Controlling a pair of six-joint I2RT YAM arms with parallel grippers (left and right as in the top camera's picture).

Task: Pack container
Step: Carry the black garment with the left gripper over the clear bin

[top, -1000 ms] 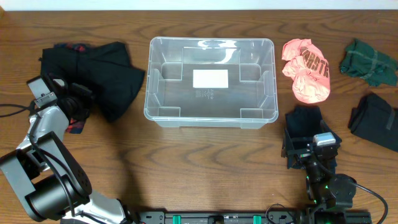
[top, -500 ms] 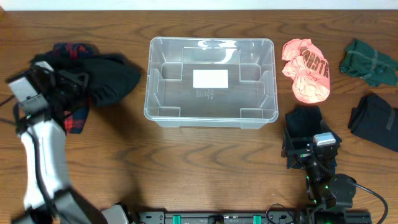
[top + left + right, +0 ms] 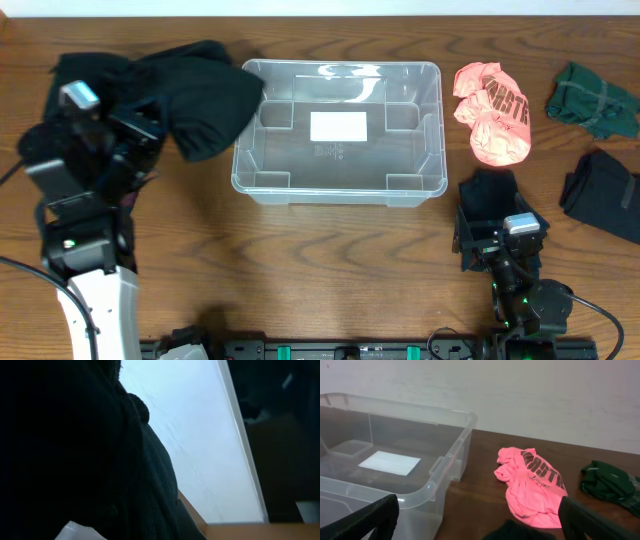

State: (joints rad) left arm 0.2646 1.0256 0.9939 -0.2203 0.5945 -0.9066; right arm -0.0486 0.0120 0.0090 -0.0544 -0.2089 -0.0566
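The clear container stands at the table's middle back, empty, with a white label on its bottom; it also shows in the right wrist view. My left gripper is raised at the left, shut on a large black garment that hangs against the container's left rim. That cloth fills the left half of the left wrist view and hides the fingers. My right gripper is open and empty at the front right, over a small black cloth. In the right wrist view, this gripper shows the cloth below it.
A pink shirt lies right of the container and shows in the right wrist view. A dark green garment lies at the back right. Another black garment lies at the right edge.
My left arm has risen and swung right with the black garment, which now reaches the container's left rim. The right arm has not moved.
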